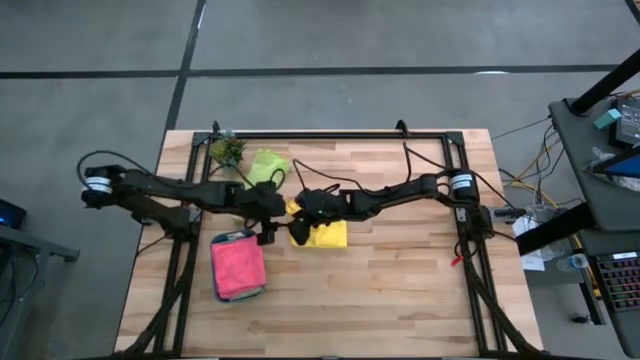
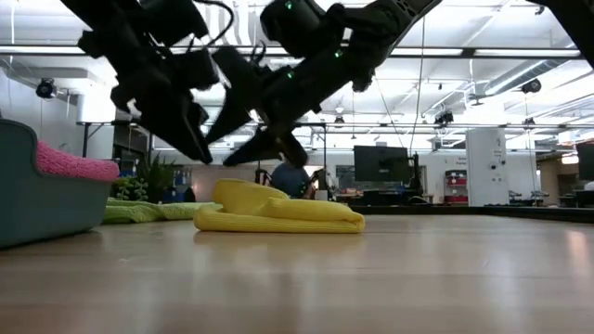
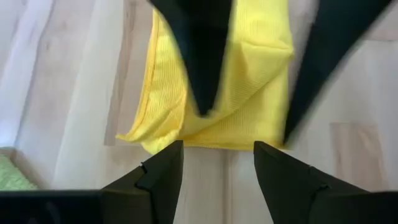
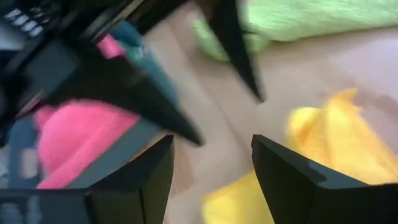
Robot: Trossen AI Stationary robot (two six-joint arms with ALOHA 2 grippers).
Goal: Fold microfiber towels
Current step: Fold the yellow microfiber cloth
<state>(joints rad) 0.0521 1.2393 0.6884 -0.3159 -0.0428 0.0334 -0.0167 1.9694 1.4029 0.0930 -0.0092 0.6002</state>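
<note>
Yellow towel (image 1: 325, 236) mid-fold, lying bunched just beside teal tray (image 1: 222, 239). Left gripper (image 3: 217, 165) and right gripper (image 4: 211, 163) hover over it, jaws wide, holding nothing. Next, I guess: grab edge, fold over, flatten.

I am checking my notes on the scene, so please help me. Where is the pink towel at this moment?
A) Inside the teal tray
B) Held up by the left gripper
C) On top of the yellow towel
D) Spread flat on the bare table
A: in the high view the pink towel lies inside the teal tray, apart from the yellow towel at the table's middle.
</note>
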